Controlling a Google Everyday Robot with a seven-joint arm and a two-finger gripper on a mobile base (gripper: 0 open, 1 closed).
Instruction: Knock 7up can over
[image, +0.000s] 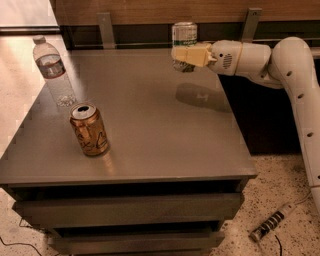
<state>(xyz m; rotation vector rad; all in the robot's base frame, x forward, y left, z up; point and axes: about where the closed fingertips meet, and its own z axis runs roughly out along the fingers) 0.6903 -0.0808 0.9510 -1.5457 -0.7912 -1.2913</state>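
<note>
The 7up can (184, 34), pale silver with green markings, is upright in the air over the far right part of the grey table (150, 120). My gripper (183, 54) reaches in from the right on the white arm (295, 65). Its yellowish fingers (192, 55) are closed across the can's lower half. The can's shadow (200, 95) lies on the tabletop below it.
An orange-brown can with dark squiggles (89, 129) stands near the table's front left. A clear water bottle (54, 72) stands at the left edge. A wooden wall panel with metal brackets (105, 27) runs behind the table. A power strip (272, 227) lies on the floor at the right.
</note>
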